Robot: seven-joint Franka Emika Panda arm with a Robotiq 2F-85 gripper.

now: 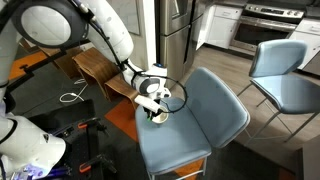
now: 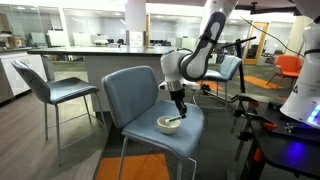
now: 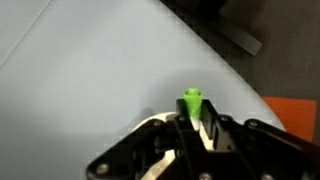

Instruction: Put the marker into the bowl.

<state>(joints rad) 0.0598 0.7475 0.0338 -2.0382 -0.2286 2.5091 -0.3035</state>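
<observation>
My gripper (image 3: 193, 124) is shut on the marker (image 3: 192, 103), whose bright green end sticks out between the fingers in the wrist view. Part of the white bowl (image 3: 150, 128) shows just under the fingers there. In both exterior views the gripper (image 2: 180, 107) hangs right above the bowl (image 2: 169, 125), which sits on the blue chair seat (image 2: 150, 135). In an exterior view the gripper (image 1: 155, 106) covers part of the bowl (image 1: 158, 117). The marker is small but visible in the exterior views.
The bowl's blue chair has a tall backrest (image 2: 130, 90) behind the gripper. Another blue chair (image 1: 285, 65) stands nearby, and a further one (image 2: 45, 85) is off to the side. A wooden piece (image 1: 95, 68) and cables lie on the floor. The orange floor patch (image 3: 300, 115) borders the seat.
</observation>
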